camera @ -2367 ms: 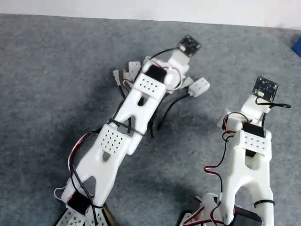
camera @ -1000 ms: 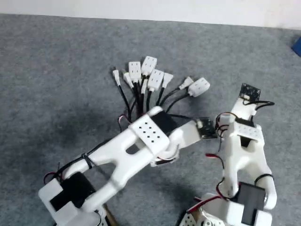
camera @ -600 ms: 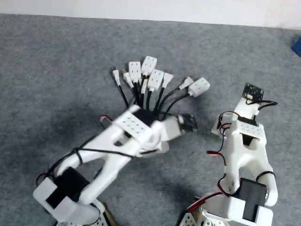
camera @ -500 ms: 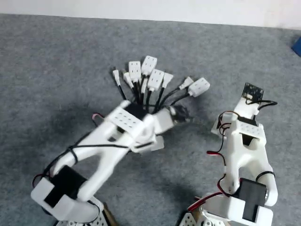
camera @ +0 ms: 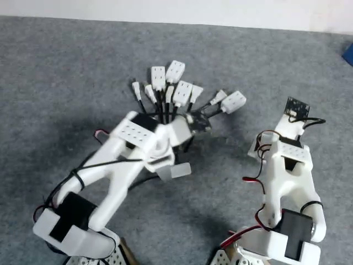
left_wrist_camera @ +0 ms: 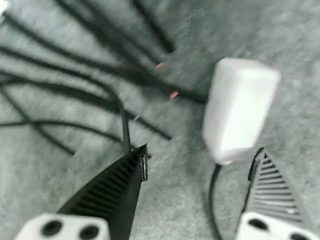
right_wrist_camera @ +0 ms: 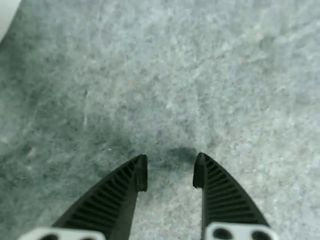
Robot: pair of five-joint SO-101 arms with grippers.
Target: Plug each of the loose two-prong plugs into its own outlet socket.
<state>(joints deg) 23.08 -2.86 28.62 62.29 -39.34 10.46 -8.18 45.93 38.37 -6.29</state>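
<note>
High view: on the grey worktop (camera: 49, 72), the left arm is bent over black cables (camera: 165, 110) fanned out to white plugs (camera: 135, 88) and sockets (camera: 175, 72) at the far centre. The left tool (left_wrist_camera: 200, 152) is spread wide, with a white connector (left_wrist_camera: 240, 107) lying just ahead. The right tool (right_wrist_camera: 170, 159) is held narrowly parted over the worktop, well apart to the right.

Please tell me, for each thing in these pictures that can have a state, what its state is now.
left gripper: open, holds nothing, low over the black cords.
right gripper: open, holds nothing, over the carpet.
white block: lies on the carpet just beyond the left gripper's fingertips, not gripped.
plugs and sockets: fanned out on the carpet, none visibly joined.
</note>
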